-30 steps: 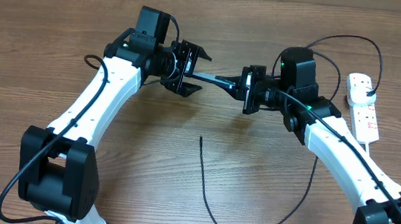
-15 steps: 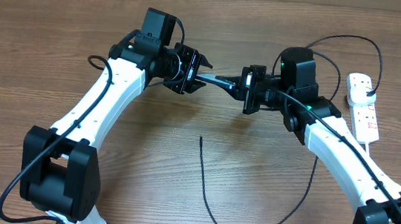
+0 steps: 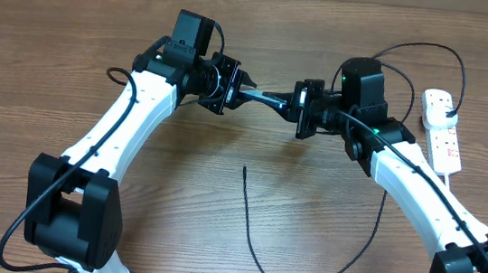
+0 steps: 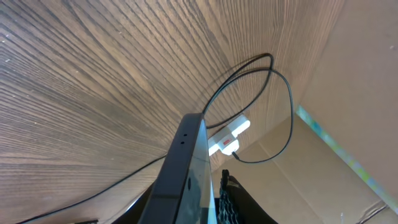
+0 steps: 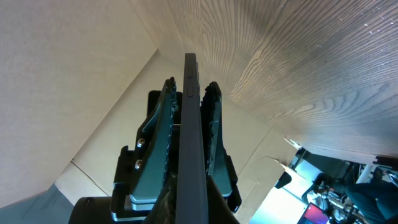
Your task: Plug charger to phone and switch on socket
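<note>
The worktop (image 3: pixel 56 26) carries the charger (image 3: pixel 245 200), loose at six o'clock and unplugged, and the socket (image 3: pixel 444 139) at three o'clock. The phone (image 3: pixel 266 96) hangs edge-on at centre, grasped by my right end effector (image 3: pixel 302 111). My left end effector (image 3: pixel 234 88) straddles its nine o'clock end; whether it is clenched I cannot tell. I judge this a handover, and next the phone's port must meet the cable tip. No containers show.

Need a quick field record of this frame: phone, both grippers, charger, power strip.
phone: held edge-on above the table, between both arms
right gripper: shut on phone
left gripper: fingers flank the phone's other end; contact unclear
charger: lying on table, tip free, not in phone
power strip: on table beside right arm, untouched
</note>
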Robot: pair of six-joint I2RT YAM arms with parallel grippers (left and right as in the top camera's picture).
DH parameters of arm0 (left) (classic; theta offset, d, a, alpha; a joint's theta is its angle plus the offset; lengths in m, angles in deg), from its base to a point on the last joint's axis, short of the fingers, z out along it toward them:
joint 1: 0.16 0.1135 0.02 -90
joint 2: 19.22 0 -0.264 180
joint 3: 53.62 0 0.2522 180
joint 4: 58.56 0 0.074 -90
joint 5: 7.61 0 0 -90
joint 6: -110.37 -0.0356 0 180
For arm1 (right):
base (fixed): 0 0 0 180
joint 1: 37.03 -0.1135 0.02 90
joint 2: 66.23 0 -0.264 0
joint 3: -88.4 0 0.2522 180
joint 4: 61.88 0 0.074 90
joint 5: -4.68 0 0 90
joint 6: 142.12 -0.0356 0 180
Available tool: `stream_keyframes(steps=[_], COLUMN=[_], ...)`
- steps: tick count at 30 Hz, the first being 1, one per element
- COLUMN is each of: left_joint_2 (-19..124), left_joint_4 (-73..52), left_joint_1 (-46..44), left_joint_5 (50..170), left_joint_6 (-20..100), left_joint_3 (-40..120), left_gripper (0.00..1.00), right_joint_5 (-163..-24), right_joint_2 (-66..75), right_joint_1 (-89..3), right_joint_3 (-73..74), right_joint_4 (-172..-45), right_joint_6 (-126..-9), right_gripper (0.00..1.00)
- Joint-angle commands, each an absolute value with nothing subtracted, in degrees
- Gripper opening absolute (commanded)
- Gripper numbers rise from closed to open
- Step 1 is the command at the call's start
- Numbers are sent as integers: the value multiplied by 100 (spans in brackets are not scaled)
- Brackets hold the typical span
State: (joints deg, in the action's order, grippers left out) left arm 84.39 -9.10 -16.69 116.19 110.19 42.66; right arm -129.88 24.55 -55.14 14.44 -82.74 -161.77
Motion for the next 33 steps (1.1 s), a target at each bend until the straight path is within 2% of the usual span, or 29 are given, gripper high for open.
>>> stream_keyframes(steps=[1,11,15,27,33], left_joint_2=[8267,8267,8267,8267,8267], left_joint_4=[-906,-908,-908,-906,-908], left_joint_1=[-1713,-1713,-1713,-1713,-1713], left_joint_5=[11519,11521,11521,11521,11523], left_joint_6=[10861,10715,10715,10691,10691], left_joint_3=[4279,4279,4279,4279,4279], left_gripper=[27,22,16,12,4], right_joint_5=[-13062,-13108,-13156,-13195,-13195], right_joint_2=[2444,2444,2444,2444,2444], right_joint_1=[-5540,-5540,-5540,-5540,-5540], right_joint_3=[1354,1354,1354,1354,1354], right_joint_4=[-8217,-8210,-8210,-8210,-8210], right_joint_6=[-16161,-16277,-16317,-16336,-16336], right_gripper=[4,4,4,4,4])
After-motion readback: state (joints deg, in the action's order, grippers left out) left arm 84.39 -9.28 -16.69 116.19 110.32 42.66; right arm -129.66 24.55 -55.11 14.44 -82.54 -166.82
